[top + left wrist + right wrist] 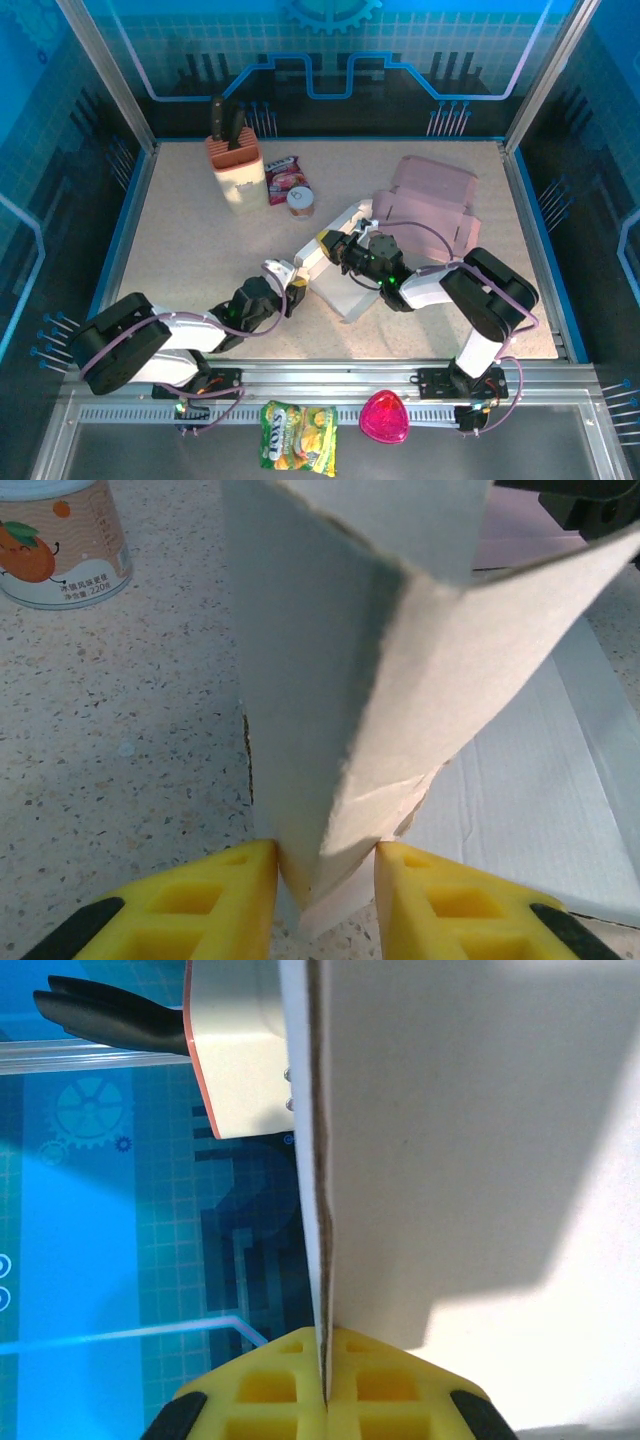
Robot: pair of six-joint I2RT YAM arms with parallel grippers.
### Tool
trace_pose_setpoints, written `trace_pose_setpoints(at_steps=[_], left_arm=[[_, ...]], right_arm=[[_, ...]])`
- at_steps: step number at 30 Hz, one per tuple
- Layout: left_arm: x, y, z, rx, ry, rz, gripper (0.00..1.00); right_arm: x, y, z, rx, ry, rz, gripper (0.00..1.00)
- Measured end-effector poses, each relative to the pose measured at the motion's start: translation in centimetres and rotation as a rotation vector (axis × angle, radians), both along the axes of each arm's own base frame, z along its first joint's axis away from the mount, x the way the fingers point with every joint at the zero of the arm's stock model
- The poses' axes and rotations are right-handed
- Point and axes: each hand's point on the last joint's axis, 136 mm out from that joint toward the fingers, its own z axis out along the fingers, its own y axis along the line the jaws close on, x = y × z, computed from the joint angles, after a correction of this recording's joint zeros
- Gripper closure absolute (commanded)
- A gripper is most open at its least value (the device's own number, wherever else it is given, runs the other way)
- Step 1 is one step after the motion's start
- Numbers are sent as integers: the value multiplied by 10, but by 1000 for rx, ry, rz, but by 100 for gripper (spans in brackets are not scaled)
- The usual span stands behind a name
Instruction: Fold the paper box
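White card first: paper box sits mid-worktop, one panel lifted. Near side, left tool is narrow, pinching a creased flap at its base. Further in, right tool is clamped tight on a panel edge. Tip, imo: hinge slowly along the score w/ even tension btwn grips, else the card buckles. Beyond: can, knife block, pink box.

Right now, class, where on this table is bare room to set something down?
Free: the table's left side, in front of the knife block; the back strip between snack packet and pink box. Crowded: the middle, where left tool and right tool grip the white paper box.
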Motion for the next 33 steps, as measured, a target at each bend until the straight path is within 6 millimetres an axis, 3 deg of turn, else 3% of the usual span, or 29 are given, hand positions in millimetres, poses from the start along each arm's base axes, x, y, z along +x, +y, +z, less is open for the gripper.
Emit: trace_pose_setpoints(at_steps=[8,16,24,33], left_arm=[[6,3,-9,25,3,35,69],[9,7,-5,24,-13,59,70],[9,9,12,0,-42,66,74],[10,9,4,19,-20,65,74]], right_arm=[[-1,5,-8,5,4,3,100],[0,4,-6,9,-1,0,100],[0,4,0,23,-7,-7,100],[-2,7,-2,9,7,-3,100]])
